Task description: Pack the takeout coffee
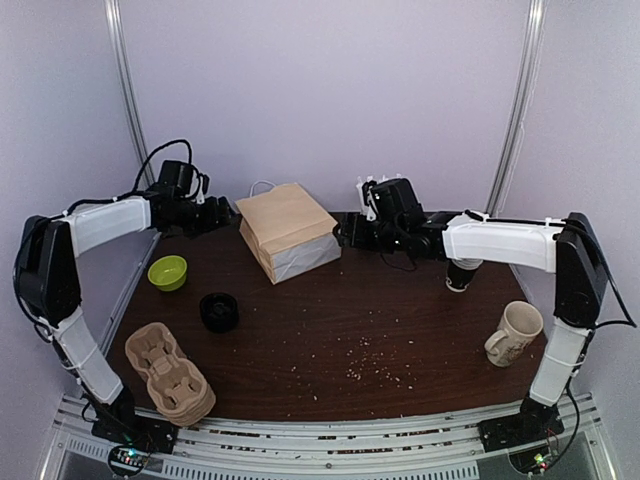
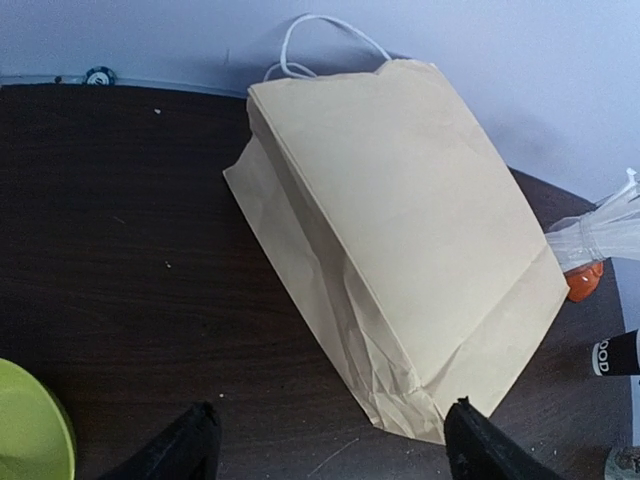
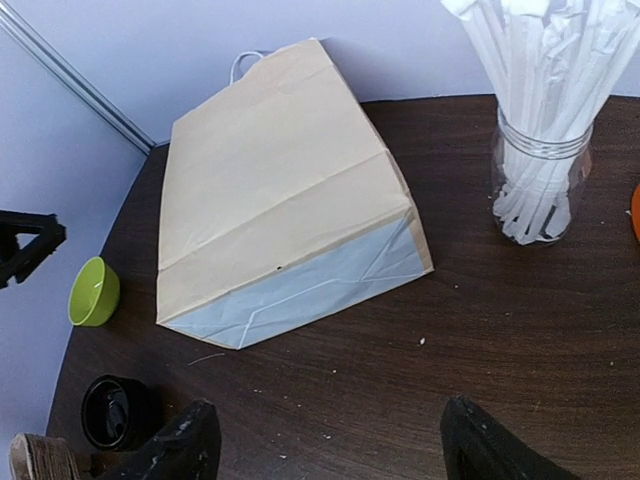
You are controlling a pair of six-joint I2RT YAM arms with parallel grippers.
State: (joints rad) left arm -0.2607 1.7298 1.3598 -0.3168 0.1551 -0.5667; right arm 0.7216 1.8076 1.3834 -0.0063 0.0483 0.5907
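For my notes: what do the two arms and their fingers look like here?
The left arm and right arm share white shells over black joints. Loose black cables loop above the left wrist. The fingers are matte black, tapering wedges.

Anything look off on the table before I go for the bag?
Yes. The paper bag lies on its side at the far middle of the table, opened out but not standing upright, so nothing can go in yet. Light crumbs are scattered over the near middle of the table.
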